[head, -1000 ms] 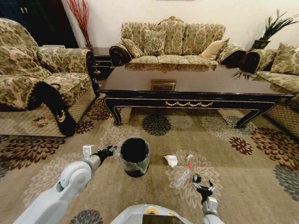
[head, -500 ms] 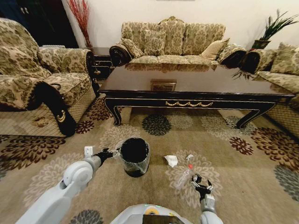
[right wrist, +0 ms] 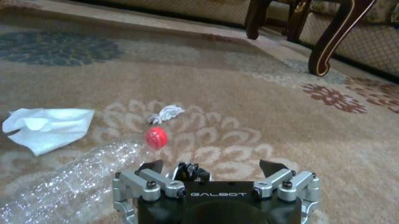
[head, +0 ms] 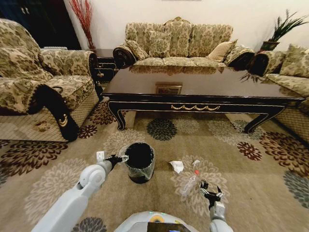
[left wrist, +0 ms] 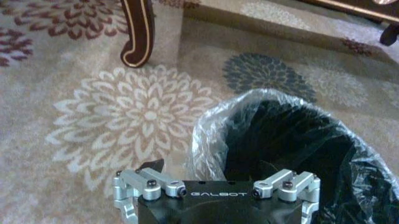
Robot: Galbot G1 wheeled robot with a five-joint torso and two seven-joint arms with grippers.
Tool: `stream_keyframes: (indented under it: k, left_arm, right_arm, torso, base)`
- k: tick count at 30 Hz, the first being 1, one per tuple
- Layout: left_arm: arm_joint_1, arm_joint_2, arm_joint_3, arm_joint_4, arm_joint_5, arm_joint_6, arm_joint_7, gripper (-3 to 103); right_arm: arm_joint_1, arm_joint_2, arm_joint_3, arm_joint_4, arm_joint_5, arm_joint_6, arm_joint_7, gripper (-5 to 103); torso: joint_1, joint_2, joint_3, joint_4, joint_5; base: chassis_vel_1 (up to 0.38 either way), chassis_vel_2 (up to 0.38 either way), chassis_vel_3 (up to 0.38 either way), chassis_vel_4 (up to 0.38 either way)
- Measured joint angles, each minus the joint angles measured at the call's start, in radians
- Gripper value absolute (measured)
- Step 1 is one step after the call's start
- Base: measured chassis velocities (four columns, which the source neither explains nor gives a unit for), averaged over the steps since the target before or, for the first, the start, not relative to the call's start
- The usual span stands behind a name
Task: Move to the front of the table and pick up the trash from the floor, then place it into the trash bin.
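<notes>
Trash lies on the floor [head: 231,159] in the lower middle of the head view, in front of the table [head: 203,87]: a clear plastic bottle [head: 189,184], a crumpled white paper [head: 177,166], a smaller white scrap [head: 195,163] and a crumpled black and silver piece.

The crumpled black and silver piece is nearest the right claw [head: 209,191], which sits low in the frame just right of the bottle with its fingers spread apart and that piece between them. The bottle's long axis runs diagonally, red cap [right wrist: 156,137] toward the upper right and its base toward the lower left of the head view. In the right wrist view the bottle [right wrist: 68,179] fills the lower left and runs off the frame edge, so it lies off to one side of the right claw [right wrist: 212,165], not between its tips; I judge a grasp would call for a sideways shift and jaws set across the bottle's width.

The bottle is thin, ribbed and glinting, likely light and easy to crush. The paper [right wrist: 46,128] is soft and creased.

The trash bin [head: 139,162] stands left of the paper, round, black inside with a wrinkled translucent liner. The left claw [head: 118,158] is at its left rim; its fingers stand open.

The carpet is beige with floral medallions.
</notes>
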Motion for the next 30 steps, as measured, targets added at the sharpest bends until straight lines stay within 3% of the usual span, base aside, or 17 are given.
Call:
stream_keyframes:
  k: [2,5,6,9,14,15,17,20,30]
  left_arm:
    - [-0.003,-0.001,0.003,0.004,-0.006,0.002,-0.006,101]
    - [-0.004,0.003,0.003,0.008,-0.025,0.007,-0.013,88]
    - [-0.004,0.003,0.003,0.008,-0.025,0.007,-0.013,88]
    - [0.001,0.008,-0.004,0.007,-0.031,0.006,-0.008,72]
    - [0.003,0.010,-0.004,0.001,-0.031,0.006,-0.009,60]
    - [0.004,0.010,-0.004,-0.002,-0.030,0.006,-0.014,50]
    - [0.005,0.009,-0.004,-0.003,-0.028,0.006,-0.016,50]
    - [0.019,0.010,-0.005,-0.012,-0.018,0.004,-0.018,34]
    - [0.039,0.040,-0.034,-0.033,-0.003,0.002,-0.017,3]
  right_arm:
    - [-0.001,-0.001,0.002,0.002,0.002,-0.001,0.000,100]
    - [-0.004,-0.004,0.008,0.004,0.005,-0.001,0.000,100]
    - [-0.004,-0.004,0.008,0.004,0.005,-0.001,0.000,100]
    - [-0.004,-0.005,0.009,0.003,0.005,-0.001,0.000,100]
    - [-0.002,-0.002,0.006,0.003,0.005,-0.001,0.000,100]
    - [-0.001,-0.002,0.005,0.003,0.005,-0.001,0.001,100]
    - [-0.001,-0.001,0.005,0.002,0.005,-0.002,0.001,100]
    - [0.004,0.001,0.006,-0.006,0.005,-0.002,0.001,100]
    - [0.019,0.005,0.008,-0.023,0.016,-0.002,0.003,100]
  torso:
    - [0.000,0.000,0.000,0.0000,-0.0002]
    - [0.000,0.000,0.000,0.0000,-0.0001]
    - [0.000,0.000,0.000,0.0000,-0.0001]
    - [0.000,0.000,0.000,0.0001,0.0000]
    - [0.000,0.000,0.000,0.0001,0.0000]
    - [0.000,0.000,0.000,0.0000,-0.0001]
    - [0.000,0.000,0.000,0.0000,-0.0001]
    - [0.000,0.000,0.000,0.0001,-0.0001]
    - [0.000,0.000,0.000,0.0000,-0.0004]
  base:
    - [0.000,0.000,0.000,0.000]
    - [0.000,0.000,0.000,0.000]
    - [0.000,0.000,0.000,0.000]
    - [0.000,0.000,0.000,0.000]
    - [0.000,0.000,0.000,0.000]
    - [0.000,0.000,0.000,0.000]
    - [0.000,0.000,0.000,0.000]
    - [0.000,0.000,0.000,0.000]
    - [0.000,0.000,0.000,0.000]
